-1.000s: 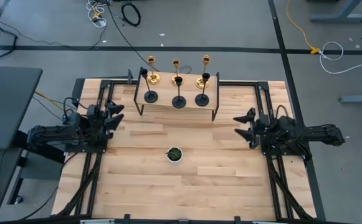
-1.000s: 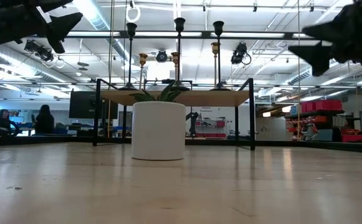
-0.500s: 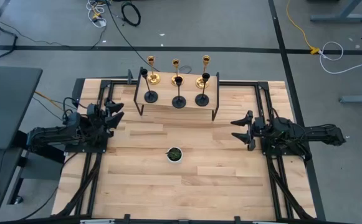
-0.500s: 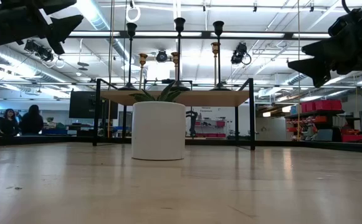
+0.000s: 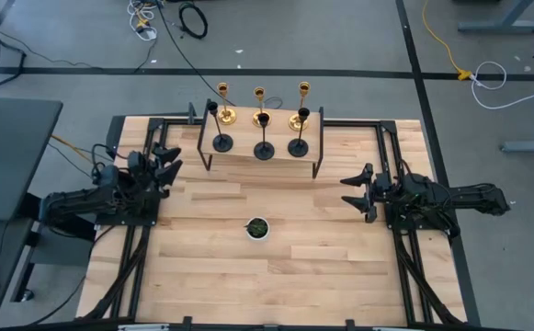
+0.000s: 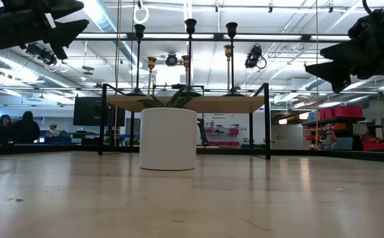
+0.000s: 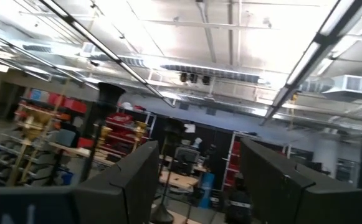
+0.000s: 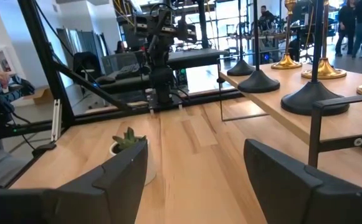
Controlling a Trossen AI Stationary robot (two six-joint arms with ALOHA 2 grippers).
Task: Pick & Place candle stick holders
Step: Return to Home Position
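Six candle stick holders stand on their round bases on a low wooden shelf (image 5: pixel 244 138) at the table's far middle. Three black ones (image 5: pixel 264 150) form the near row, three gold ones (image 5: pixel 259 118) the far row. In the low view their stems (image 6: pixel 190 56) rise above the shelf top. My left gripper (image 5: pixel 169 162) hovers open at the table's left, off the shelf's left end and tilted upward. My right gripper (image 5: pixel 357 191) hovers open and level at the table's right, nearer than the shelf's right end. In the right wrist view the black bases (image 8: pixel 310 96) lie ahead of the open fingers (image 8: pixel 128 177).
A small white pot (image 5: pixel 257 228) with a green plant stands on the table's middle, between the two arms and nearer than the shelf. Black metal rails (image 5: pixel 400 276) run along the table's left and right sides. People show in the room beyond (image 6: pixel 13 127).
My right gripper has tipped down from a raised slant to level and sunk a little. My left gripper has swung slightly toward the table's far edge and the shelf. Both have stayed open. The holders and the pot have kept still.
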